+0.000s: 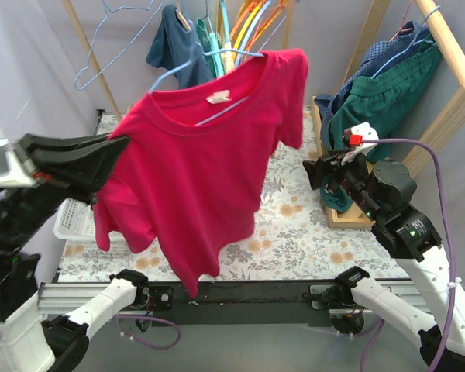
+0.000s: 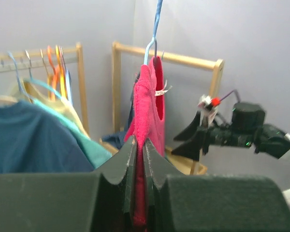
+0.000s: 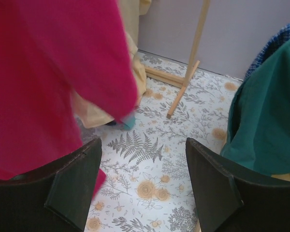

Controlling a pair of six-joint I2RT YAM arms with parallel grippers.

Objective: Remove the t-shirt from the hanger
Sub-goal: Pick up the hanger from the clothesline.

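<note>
A red t-shirt (image 1: 194,170) hangs on a light blue wire hanger (image 1: 217,56) in the middle of the top view, its left sleeve hanging down below my left gripper. My left gripper (image 1: 118,151) is shut on the shirt's left shoulder; in the left wrist view the red t-shirt fabric (image 2: 147,111) runs up from between the closed fingers (image 2: 121,169) to the hanger hook (image 2: 154,29). At the shirt's right side my right gripper (image 1: 314,172) stands open, apart from it, with nothing between its fingers (image 3: 75,186). The red t-shirt (image 3: 48,82) fills the left of the right wrist view.
Behind the shirt a wooden rail carries a blue shirt (image 1: 174,43) and coloured hangers (image 1: 248,23). A second wooden rack (image 1: 449,54) at the right holds green and blue garments (image 1: 380,97). A white basket (image 1: 74,221) sits at the left on the floral tablecloth (image 1: 294,232).
</note>
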